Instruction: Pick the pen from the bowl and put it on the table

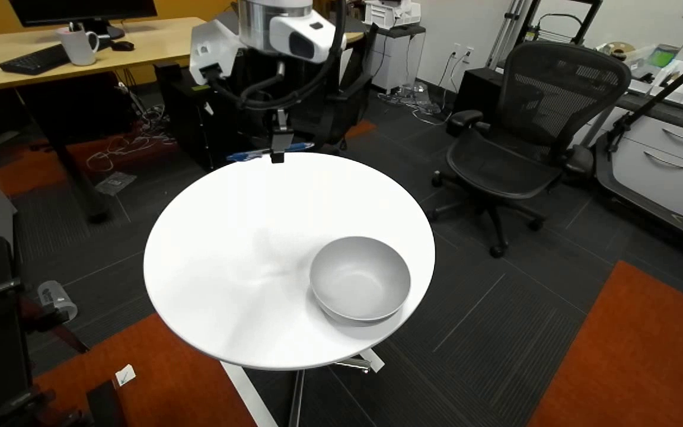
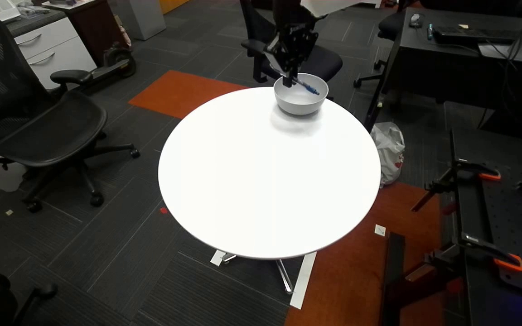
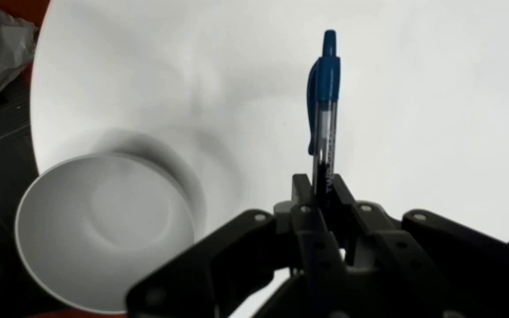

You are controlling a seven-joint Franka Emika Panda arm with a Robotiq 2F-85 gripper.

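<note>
Pinching the pen (image 3: 325, 119) above the surface (image 3: 413, 110), off to one side of the bowl (image 3: 104, 238), the claw (image 3: 322, 185) could set it bouncing and rolling over the edge by letting go too high

The dark jaws grip a blue pen (image 2: 309, 88), seen against a grey bowl (image 2: 299, 107) at the far edge of the round white bench (image 2: 268, 181), right of centre, with a mesh office chair (image 2: 55, 129) to the left.
</note>
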